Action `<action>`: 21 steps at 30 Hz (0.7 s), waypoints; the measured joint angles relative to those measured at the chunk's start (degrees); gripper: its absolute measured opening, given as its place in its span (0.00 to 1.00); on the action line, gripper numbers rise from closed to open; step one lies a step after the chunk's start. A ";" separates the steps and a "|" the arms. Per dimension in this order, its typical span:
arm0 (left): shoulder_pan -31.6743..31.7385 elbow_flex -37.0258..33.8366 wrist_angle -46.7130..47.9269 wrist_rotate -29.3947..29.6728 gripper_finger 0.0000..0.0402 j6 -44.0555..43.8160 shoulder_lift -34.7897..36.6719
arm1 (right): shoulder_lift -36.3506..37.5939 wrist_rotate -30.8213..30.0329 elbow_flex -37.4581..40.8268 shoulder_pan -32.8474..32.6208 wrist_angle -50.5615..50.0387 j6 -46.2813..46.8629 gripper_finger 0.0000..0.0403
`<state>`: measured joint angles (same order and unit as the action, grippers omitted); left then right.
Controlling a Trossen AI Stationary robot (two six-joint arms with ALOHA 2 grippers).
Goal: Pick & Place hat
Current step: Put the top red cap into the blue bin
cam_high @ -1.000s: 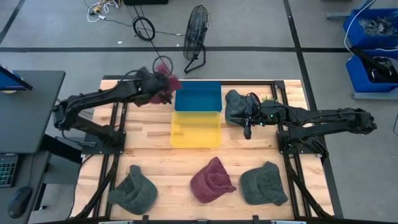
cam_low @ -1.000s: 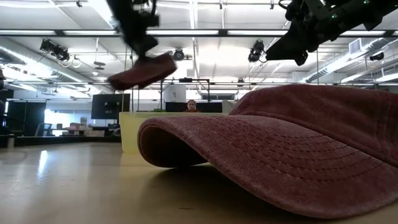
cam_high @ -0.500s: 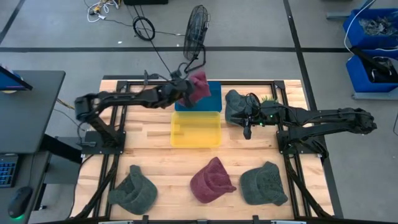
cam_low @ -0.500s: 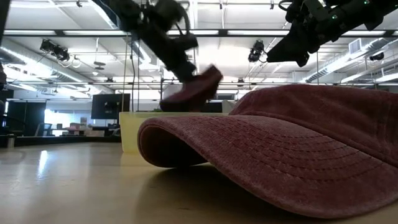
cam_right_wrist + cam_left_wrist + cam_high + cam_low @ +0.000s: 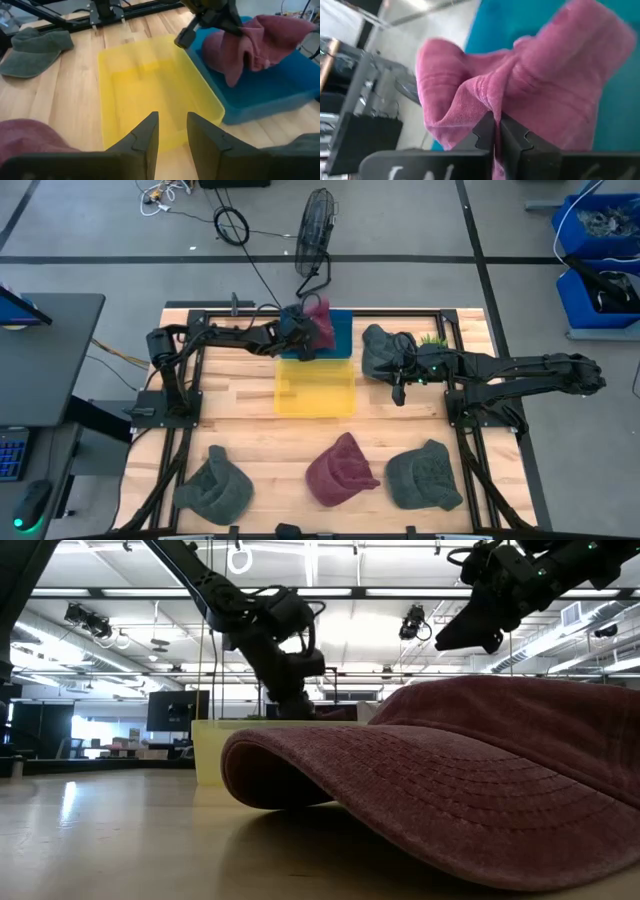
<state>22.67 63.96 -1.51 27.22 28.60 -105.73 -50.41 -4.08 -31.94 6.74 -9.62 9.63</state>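
A pink hat (image 5: 320,315) hangs from my left gripper (image 5: 303,332), which is shut on it over the blue bin (image 5: 342,340). The right wrist view shows the hat (image 5: 250,40) down inside the blue bin (image 5: 280,85); whether it rests on the floor I cannot tell. In the low view the left gripper (image 5: 290,670) stands behind the yellow bin (image 5: 215,745). My right gripper (image 5: 399,388) is open and touches nothing. It hovers to the right of the yellow bin (image 5: 315,387), beside a dark green hat (image 5: 378,348) lying on the table. My left gripper (image 5: 495,120) pinches a raised fold of the pink hat's cloth (image 5: 485,92) between its two fingers. It comes slanting down from the table's left side. The hat hangs below and beyond the fingers, crumpled, over the blue bin's floor (image 5: 520,20).
Three hats lie along the near edge: a green one (image 5: 215,485), a maroon one (image 5: 343,470) that fills the low view (image 5: 450,790), and another green one (image 5: 425,475). A floor fan (image 5: 315,230) stands beyond the far edge. Bare wood lies between bins and near hats.
My left gripper has carried the pink hat toward the table's right, from left of the blue bin to over it, and has gone down, so the hat now hangs inside the bin behind the yellow bin's wall. The right arm has stayed in place.
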 joint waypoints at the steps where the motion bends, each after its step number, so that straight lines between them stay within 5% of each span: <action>1: 0.13 0.00 1.57 0.11 0.07 -0.88 -0.02 | 0.01 0.00 0.00 0.00 -0.24 0.49 0.27; 15: -0.10 0.04 7.40 0.34 0.30 -1.86 -0.04 | 0.01 0.00 0.00 0.00 -0.42 0.83 0.27; 21: -2.80 2.80 15.00 8.66 0.45 -3.91 2.76 | 0.01 0.79 0.00 -0.56 -0.11 2.58 0.27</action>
<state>19.87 66.77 13.48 35.88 24.69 -102.98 -50.40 -3.28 -31.94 6.19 -9.73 12.20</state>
